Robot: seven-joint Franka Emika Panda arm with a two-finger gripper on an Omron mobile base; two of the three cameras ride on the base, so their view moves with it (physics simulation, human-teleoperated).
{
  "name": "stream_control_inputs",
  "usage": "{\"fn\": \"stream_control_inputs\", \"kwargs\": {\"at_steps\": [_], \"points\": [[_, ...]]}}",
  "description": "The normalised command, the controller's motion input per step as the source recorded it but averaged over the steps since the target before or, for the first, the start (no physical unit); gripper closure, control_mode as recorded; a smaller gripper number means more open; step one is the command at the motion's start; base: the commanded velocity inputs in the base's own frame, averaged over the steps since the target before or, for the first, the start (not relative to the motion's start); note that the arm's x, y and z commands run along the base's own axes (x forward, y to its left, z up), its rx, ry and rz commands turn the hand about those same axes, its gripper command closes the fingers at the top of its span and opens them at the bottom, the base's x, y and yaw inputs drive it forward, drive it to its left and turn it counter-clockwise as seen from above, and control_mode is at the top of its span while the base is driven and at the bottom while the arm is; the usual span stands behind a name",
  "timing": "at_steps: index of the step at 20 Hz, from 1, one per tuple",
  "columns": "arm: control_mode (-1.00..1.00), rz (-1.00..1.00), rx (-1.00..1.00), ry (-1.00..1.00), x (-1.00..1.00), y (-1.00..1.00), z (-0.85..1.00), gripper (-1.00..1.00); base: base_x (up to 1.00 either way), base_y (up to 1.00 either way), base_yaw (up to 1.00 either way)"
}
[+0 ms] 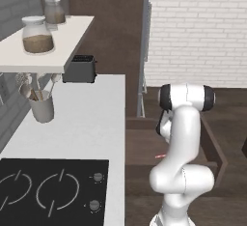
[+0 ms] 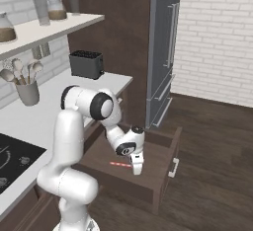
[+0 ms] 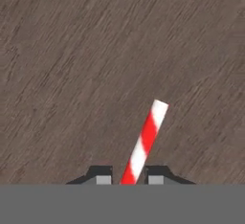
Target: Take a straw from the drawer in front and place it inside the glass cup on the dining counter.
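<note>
Gripper (image 3: pixel 128 175) clenching thin red-and-white striped straw (image 3: pixel 146 139) at lower centre, hovering over dark grainy wood of drawer (image 3: pixel 72 65).

A home kitchen is showing here. A white counter (image 1: pixel 91 119) is carrying a black hob (image 1: pixel 48 191) with knobs, a dark toaster (image 2: pixel 86 64) and a grey pot (image 1: pixel 42 108) holding utensils. A shelf (image 1: pixel 53 46) above is bearing glass jars (image 1: pixel 37 35). A tall steel fridge (image 2: pixel 165 47) is standing beside dark wood cabinets, against white brick walls, over a dark plank floor (image 2: pixel 217 175).
</note>
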Motion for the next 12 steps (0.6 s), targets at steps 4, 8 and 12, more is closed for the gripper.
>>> {"fn": "stream_control_inputs", "kwargs": {"at_steps": [4, 8, 12], "points": [[-1.0, 0.0, -0.01, -0.09, -0.11, 0.0, 0.81, 1.0, 0.0, 0.0, 0.0], [-1.0, 0.0, 0.0, -0.05, 0.0, 0.0, 1.0, 1.0, 0.0, 0.0, 0.0], [-1.0, 0.0, 0.0, -0.05, 0.0, 0.0, 1.0, 1.0, 0.0, 0.0, 0.0]]}}
